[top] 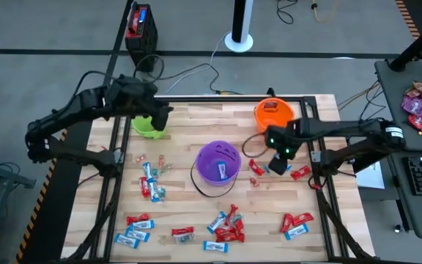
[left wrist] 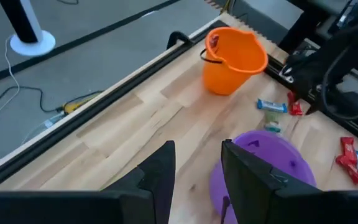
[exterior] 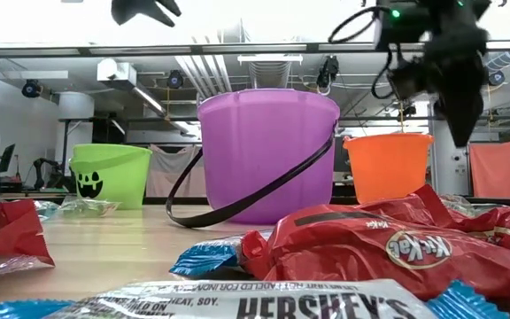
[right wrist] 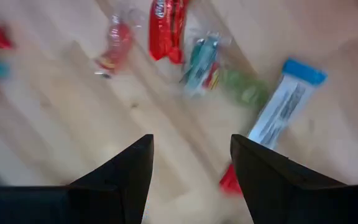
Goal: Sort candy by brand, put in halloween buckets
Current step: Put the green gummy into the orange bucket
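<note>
We see the left claw (top: 160, 116) parted and empty over the green bucket (top: 147, 125). The purple bucket (top: 218, 163) stands mid-desk (top: 189, 209) – candy (exterior: 397, 248) scattered around reads KitKat, HERSHEY'S. Right claw (top: 278, 166) – released, empty, near the orange bucket (top: 273, 112).

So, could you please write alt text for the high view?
A round purple plastic bucket sits mid-table among scattered small wrapped candy pieces. The left end effector hovers over a lime green bucket; the open right end effector hangs near an orange bucket.
</note>
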